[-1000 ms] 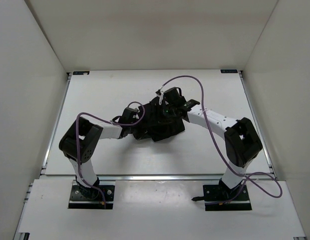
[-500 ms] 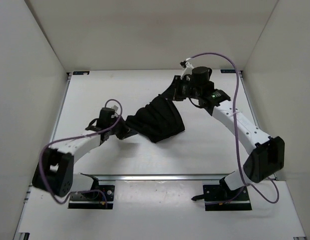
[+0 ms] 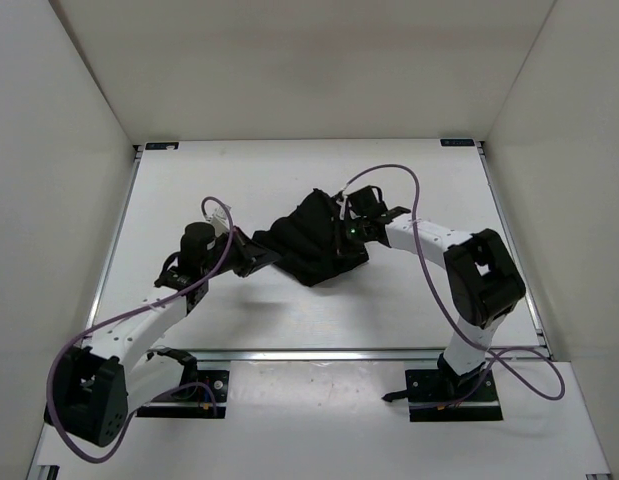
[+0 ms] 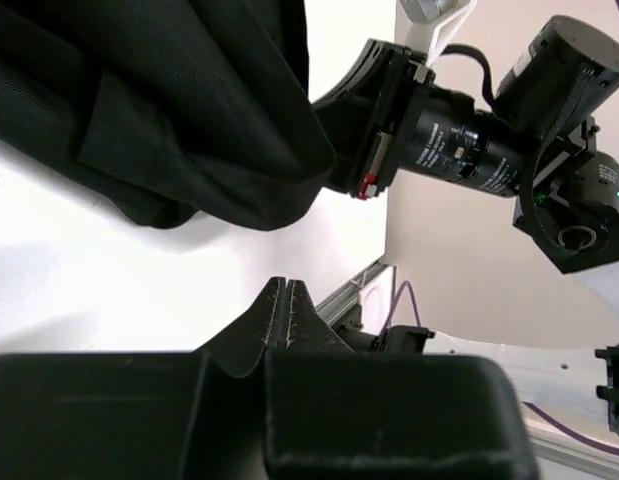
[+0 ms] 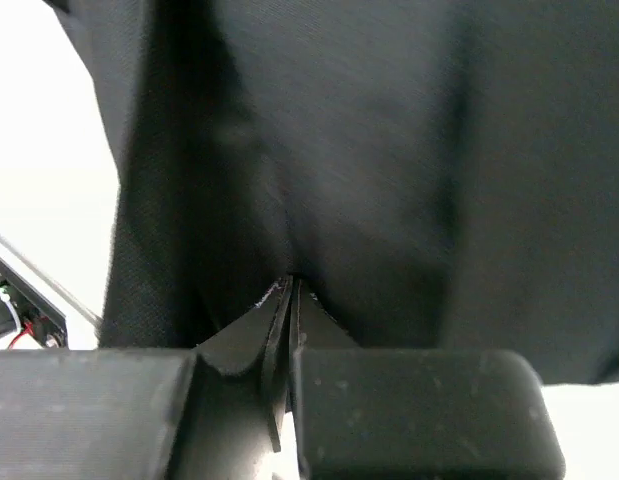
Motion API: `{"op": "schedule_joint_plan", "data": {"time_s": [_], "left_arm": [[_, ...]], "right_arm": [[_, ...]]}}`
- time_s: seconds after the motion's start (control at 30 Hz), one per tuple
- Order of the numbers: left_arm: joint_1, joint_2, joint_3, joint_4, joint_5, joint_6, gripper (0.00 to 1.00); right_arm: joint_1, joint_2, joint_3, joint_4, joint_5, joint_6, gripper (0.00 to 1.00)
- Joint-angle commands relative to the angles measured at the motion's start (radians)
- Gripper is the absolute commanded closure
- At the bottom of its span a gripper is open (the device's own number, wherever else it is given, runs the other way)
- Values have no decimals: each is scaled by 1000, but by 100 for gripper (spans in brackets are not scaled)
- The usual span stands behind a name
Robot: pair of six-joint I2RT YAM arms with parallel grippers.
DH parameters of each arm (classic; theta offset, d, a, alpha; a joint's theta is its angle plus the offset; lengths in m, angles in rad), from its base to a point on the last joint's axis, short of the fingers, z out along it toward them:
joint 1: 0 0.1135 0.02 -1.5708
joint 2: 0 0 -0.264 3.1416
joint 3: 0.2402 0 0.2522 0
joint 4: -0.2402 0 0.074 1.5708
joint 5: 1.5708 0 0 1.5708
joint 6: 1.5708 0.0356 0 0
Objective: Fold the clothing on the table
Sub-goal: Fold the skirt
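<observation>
My right gripper pinches the clothing (its wrist covers that end); my left gripper is closed, empty. The bunched clothing stretches left-right across the table.

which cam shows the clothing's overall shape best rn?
Top external: the whole clothing is in frame, a bunched heap. Left wrist catches only a draped part of it; right wrist is filled with its fabric close up, no outline.

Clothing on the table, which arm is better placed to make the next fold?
Probably right. On the right arm the jaws are shut on the clothing. On the left arm they are shut short of it, holding nothing.
</observation>
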Motion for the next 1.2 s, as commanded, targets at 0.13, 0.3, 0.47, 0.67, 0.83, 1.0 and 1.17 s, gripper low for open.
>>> {"op": "schedule_joint_plan", "data": {"time_s": [0.13,0.3,0.47,0.67,0.83,1.0,1.17], "left_arm": [[62,-110,-55,18,45,-20,100],[36,-81,-52,41,38,-31,100],[52,-40,-47,63,48,-49,100],[21,13,-6,127,79,-61,100],[-56,166,95,271,159,-93,100],[-119,342,210,404,278,-140,100],[-151,470,224,414,314,-112,100]], "right_arm": [[100,37,151,125,-45,-39,100],[138,40,122,159,-97,-6,99],[134,24,26,208,-166,25,100],[43,-81,74,199,-192,45,100],[-105,-172,135,274,-301,102,100],[-205,-115,128,295,-448,108,100],[-250,-10,-3,544,-677,246,100]]}}
